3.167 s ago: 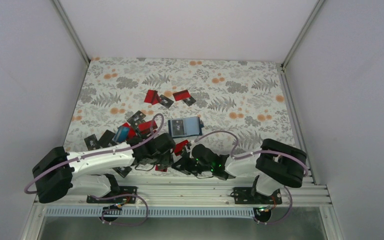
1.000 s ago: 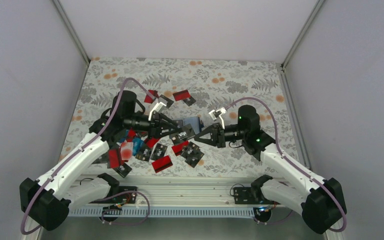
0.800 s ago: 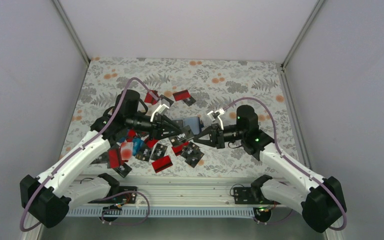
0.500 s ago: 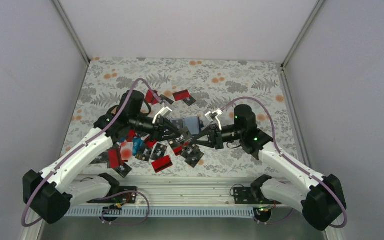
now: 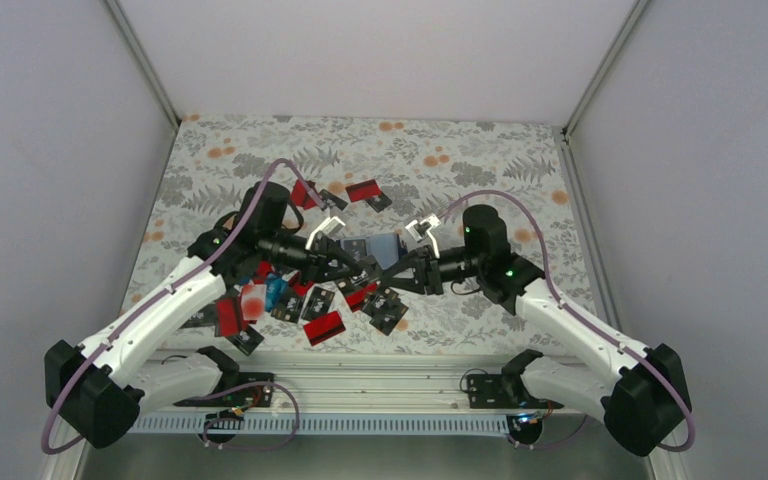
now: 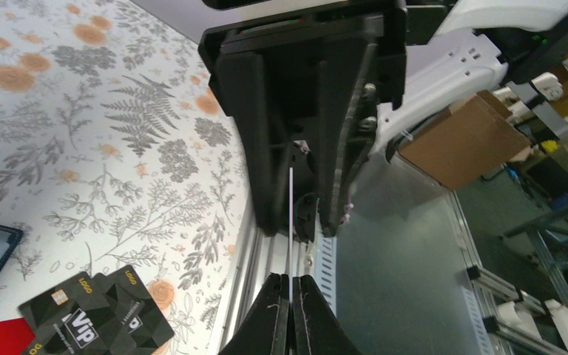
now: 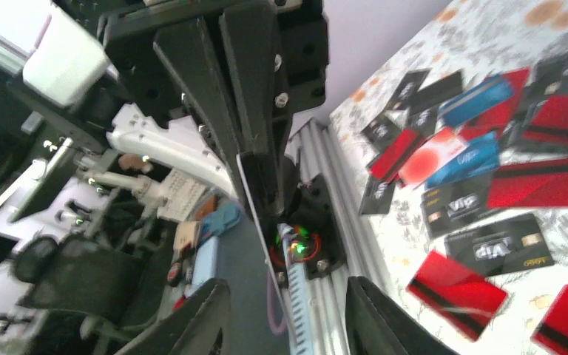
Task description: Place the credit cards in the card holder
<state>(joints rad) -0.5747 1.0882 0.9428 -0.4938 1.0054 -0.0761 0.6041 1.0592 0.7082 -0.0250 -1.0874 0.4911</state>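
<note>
**Left claw** [image 6: 290,281]: pressed together on one credit card [image 6: 291,211]. At the bottom centre of the left wrist view the card shows edge-on, a thin pale line rising out of my fingertips.

**Right claw** [image 7: 285,290]: spread. Its two fingers stand either side of the card's far end with a gap on each side, so I judge it is not gripping.

**Position:** in the top view both claws meet nose to nose at the centre of the frame, above the desk [image 5: 480,160].

**Card holder** [image 5: 387,246]: lies on the desk just above that meeting point, partly hidden by the claws.

**Loose credit cards** [image 5: 324,327]: a scatter, mostly red and black, lies lower left of centre. Two more red ones sit toward the upper centre.

**Handling, my judgement:**
- The card is light, thin, stiff and slick.
- It will pivot or slide if pinched at a corner.
- Hold should be flat on both faces, near one end — the other end left free to enter the holder's pocket.
- The holder looks soft and light, so it may shift under a push.
</note>
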